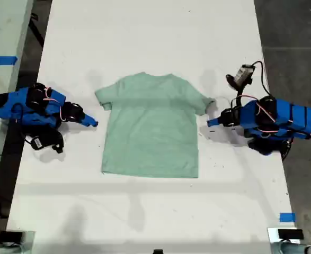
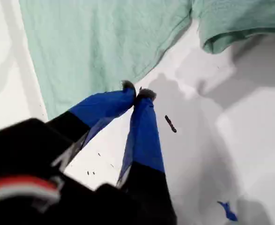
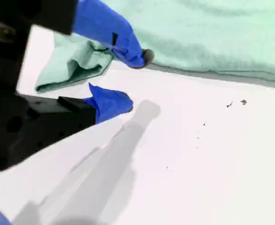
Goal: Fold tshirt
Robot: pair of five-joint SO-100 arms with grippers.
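Note:
The pale mint-green tshirt [image 1: 152, 127] lies flat and spread out in the middle of the white table [image 1: 144, 32], collar towards the far edge. My first gripper [image 1: 211, 122] is on the exterior view's right, just off the shirt's side below the sleeve. In the first wrist view the first gripper [image 2: 137, 90] is shut on nothing, its tips on the table at the tshirt [image 2: 100, 42] edge. My second gripper [image 1: 93, 123] is on the exterior view's left. It stands open [image 3: 132, 79] beside the other sleeve of the tshirt [image 3: 212, 28], one fingertip [image 3: 144, 57] at the cloth's edge.
A small black and white device with a cable [image 1: 242, 75] sits behind the arm on the exterior view's right. A piece of blue tape [image 1: 286, 217] marks the near corner on that side. A dark speck [image 2: 170, 124] lies on the table by my first gripper.

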